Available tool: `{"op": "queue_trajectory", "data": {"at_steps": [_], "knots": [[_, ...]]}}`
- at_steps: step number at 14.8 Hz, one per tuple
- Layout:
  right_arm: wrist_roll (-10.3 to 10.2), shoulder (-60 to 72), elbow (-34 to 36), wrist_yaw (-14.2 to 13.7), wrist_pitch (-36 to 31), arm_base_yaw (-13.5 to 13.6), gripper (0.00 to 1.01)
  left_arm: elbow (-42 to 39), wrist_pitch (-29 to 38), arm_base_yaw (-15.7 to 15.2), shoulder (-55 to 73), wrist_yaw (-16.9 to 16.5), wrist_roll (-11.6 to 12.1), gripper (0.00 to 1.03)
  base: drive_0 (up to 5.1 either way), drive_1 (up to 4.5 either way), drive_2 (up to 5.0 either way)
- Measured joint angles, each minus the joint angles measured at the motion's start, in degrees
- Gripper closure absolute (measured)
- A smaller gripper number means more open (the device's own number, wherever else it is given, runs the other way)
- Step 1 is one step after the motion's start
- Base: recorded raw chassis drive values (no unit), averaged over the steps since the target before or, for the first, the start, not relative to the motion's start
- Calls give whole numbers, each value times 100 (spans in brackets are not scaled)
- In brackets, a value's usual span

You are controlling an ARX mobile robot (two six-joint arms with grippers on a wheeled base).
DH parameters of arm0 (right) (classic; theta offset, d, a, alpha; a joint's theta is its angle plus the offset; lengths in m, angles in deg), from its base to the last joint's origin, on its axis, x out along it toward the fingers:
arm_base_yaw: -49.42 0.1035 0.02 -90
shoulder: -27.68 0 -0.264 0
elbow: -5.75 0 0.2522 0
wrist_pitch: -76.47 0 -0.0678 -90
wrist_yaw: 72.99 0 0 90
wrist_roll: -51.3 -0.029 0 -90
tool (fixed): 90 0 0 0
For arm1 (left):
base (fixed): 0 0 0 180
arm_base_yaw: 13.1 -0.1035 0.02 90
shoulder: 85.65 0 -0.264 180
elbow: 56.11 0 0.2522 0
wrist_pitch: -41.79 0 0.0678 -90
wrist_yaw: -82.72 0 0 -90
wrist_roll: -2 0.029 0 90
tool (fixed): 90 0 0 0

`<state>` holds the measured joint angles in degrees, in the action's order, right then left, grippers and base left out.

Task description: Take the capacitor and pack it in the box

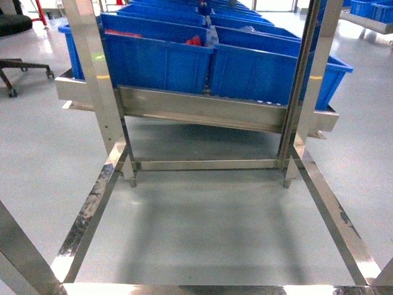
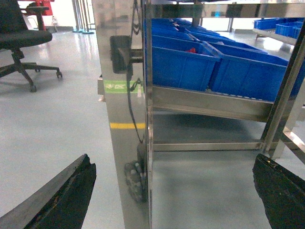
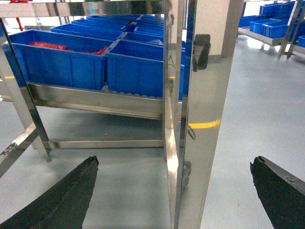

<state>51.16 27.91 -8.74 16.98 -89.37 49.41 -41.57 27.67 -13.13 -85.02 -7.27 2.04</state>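
Both claws, left [image 2: 174, 191] and right [image 3: 174, 191], hung spread and empty beside steel rack posts [image 3: 209, 119], capacitor and box nowhere in view, so reaching blindly risked striking the frame.

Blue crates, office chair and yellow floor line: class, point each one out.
Blue crates [image 1: 156, 61]: head view, front wall.
Office chair [image 2: 21, 36]: left wrist view, seat.
Yellow floor line [image 3: 204, 125]: right wrist view, reflection in the steel post.

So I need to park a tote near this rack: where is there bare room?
The grey floor framed by the steel rails is bare, as is the strip under the shelf. The shelf itself is packed edge to edge with blue crates.
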Motion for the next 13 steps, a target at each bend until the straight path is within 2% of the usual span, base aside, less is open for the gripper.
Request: {"op": "queue_trajectory", "data": {"at_steps": [13], "knots": [[2, 0, 0, 0, -11, 0, 3, 0, 11, 0, 0, 4, 0, 5, 0, 0, 0]]}}
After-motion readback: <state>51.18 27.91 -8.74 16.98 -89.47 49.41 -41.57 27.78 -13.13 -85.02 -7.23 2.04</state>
